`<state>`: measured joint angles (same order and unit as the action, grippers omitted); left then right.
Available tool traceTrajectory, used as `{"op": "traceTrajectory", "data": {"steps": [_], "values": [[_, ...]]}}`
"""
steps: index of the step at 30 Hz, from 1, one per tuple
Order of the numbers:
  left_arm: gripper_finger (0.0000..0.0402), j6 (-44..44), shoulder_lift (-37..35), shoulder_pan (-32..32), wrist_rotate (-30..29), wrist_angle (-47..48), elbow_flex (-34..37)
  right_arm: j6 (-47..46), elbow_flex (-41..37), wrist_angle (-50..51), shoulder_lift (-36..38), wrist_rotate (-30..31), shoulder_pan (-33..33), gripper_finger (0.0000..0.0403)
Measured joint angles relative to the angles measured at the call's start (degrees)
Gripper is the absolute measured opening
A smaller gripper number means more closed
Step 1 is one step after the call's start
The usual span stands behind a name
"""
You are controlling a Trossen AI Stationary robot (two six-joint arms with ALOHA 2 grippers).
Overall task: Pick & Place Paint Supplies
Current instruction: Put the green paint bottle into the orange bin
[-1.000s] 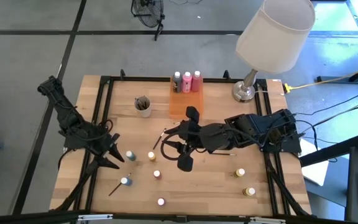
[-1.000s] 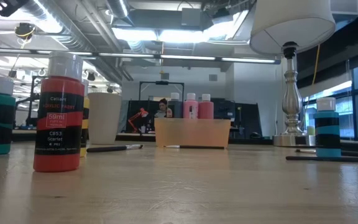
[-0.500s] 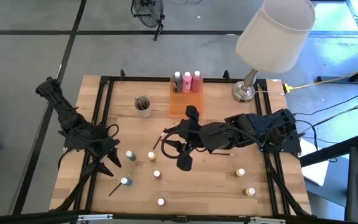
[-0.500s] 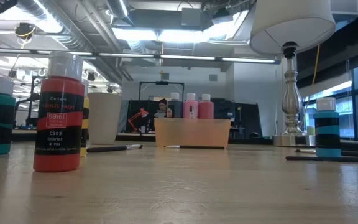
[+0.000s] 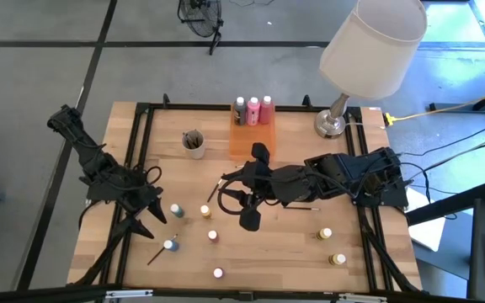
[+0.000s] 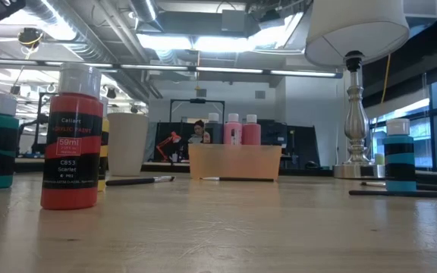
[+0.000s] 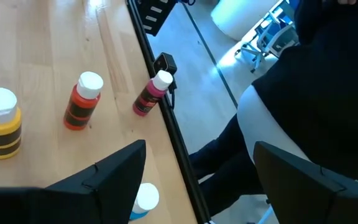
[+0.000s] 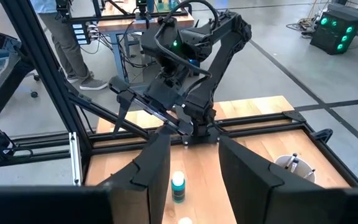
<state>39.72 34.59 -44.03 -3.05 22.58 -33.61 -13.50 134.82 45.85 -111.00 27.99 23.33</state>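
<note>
The paint supplies are spread over my wooden table (image 5: 293, 252). Three squeeze bottles (image 5: 253, 110) stand in a row at the back end of the orange tray (image 5: 244, 141), and beside that tray the grey cup (image 5: 194, 142) holds dark brush handles. Small white-capped paint pots dot the front half: a blue pot (image 5: 177, 209) and a yellow pot (image 5: 205, 211) side by side, a pink pot (image 5: 213, 236) just in front of them, another blue pot (image 5: 168, 246) with a thin paintbrush (image 5: 156, 254) lying against it.

My left gripper (image 5: 147, 213) hangs well above the table's left edge, just beside the first blue pot, fingers spread wide and holding nothing. In my left wrist view a red pot (image 7: 82, 101) and a magenta pot (image 7: 152, 94) stand past my open fingers (image 7: 114, 168).

My right gripper (image 5: 241, 202) reaches across the middle of the table, in front of the tray. Its fingers (image 8: 148, 162) stand a little apart with nothing between them.

A lamp (image 5: 369, 52) stands at the back right corner.
</note>
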Motion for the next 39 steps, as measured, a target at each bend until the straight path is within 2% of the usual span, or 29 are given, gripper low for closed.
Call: {"op": "traceTrajectory", "data": {"steps": [8, 13, 19, 24, 30, 35, 39], "values": [[0.0295, -1.2, 0.2, 0.0, -1.9, 0.0, 0.0, -2.9, 0.0, -1.7, 0.0, -0.2, -0.1, 0.0140], [0.0294, 2.8, -0.6, 0.0, -0.8, 1.3, 0.0, -4.0, 0.0, -1.3, 0.0, -0.2, -0.1, 0.0140], [0.0294, -1.0, -3.2, 0.0, 0.1, 2.8, 0.0, -6.1, 0.0, -3.6, 0.0, 0.2, -0.1, 0.0140], [0.0294, -5.0, -8.1, -0.1, 0.3, 11.7, 0.0, -5.8, 0.0, -6.1, -0.3, 0.9, -0.1, 0.0140], [0.0294, -13.0, -14.8, -0.1, -5.6, 19.8, 0.0, -9.3, 0.0, -6.4, -1.6, 1.3, -0.4, 0.0140], [0.0294, -17.4, -15.9, -0.1, -9.1, 27.6, 0.0, -13.2, 0.0, -6.9, -2.8, 1.4, -0.8, 0.0140], [0.0294, -16.7, -15.7, -0.1, -9.5, 27.9, 0.4, -15.2, 0.0, -7.3, -3.5, 1.4, -0.9, 0.0140]]}}
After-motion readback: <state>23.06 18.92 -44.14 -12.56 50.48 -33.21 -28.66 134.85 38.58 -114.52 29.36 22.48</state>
